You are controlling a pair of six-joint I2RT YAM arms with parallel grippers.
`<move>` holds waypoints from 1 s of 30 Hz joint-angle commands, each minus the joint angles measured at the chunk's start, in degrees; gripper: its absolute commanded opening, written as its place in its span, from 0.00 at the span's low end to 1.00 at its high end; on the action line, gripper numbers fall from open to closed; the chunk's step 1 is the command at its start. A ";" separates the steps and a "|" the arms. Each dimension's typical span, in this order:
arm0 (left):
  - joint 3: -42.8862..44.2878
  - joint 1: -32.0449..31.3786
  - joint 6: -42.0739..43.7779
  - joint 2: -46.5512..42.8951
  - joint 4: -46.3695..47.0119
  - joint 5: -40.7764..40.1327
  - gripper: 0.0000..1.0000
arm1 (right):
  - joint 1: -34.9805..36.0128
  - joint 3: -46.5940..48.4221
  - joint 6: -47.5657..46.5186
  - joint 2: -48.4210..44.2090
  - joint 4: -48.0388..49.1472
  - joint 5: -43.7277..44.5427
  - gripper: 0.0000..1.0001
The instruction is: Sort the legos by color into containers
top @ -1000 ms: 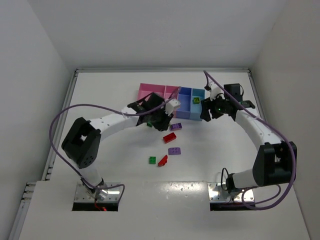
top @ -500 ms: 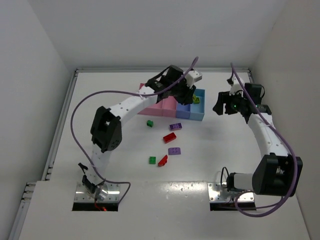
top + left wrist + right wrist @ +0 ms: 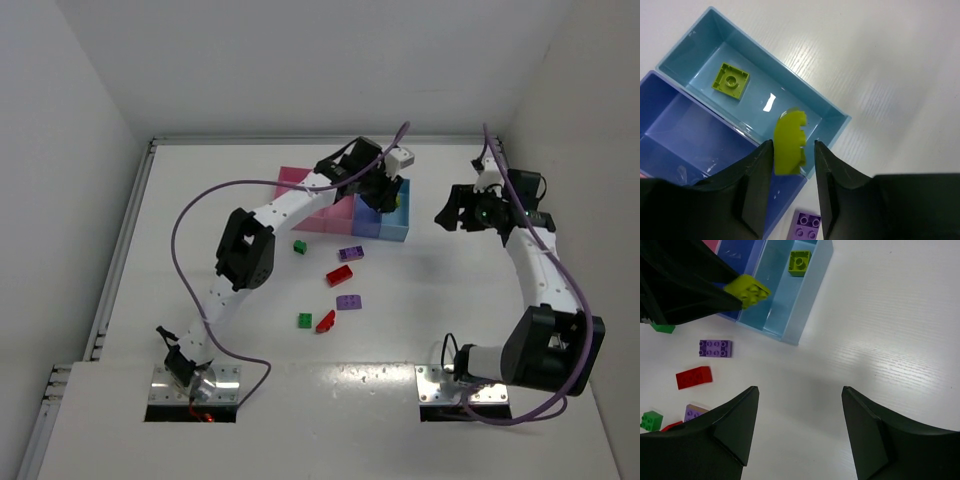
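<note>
My left gripper hangs over the near end of the light blue bin of the containers. A yellow-green lego sits between its jaws against the left finger, with a gap to the right finger, so the jaws stand slightly open. Another yellow-green lego lies flat in that bin. The blue-violet bin beside it looks bare. My right gripper is open and holds nothing, over bare table to the right of the bins.
Loose legos lie on the table in front of the bins: a dark green one, purple ones, red ones and a green one. The pink bins sit left of the blue ones.
My left arm swung across to over the light blue bin with the yellow-green lego, and its jaws have eased apart. My right arm drew back to the right.
</note>
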 commanded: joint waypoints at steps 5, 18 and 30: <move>3.31 -0.32 -1.38 3.11 1.88 1.00 0.65 | -1.13 0.68 0.98 1.13 0.39 -4.51 0.69; 2.70 6.88 -9.91 -8.73 6.01 -2.06 0.82 | 13.44 -1.87 -16.58 -0.10 -4.71 -8.39 0.69; -23.29 26.12 -6.58 -35.64 2.23 3.81 0.84 | 31.21 4.53 -29.77 14.21 0.91 -2.66 0.62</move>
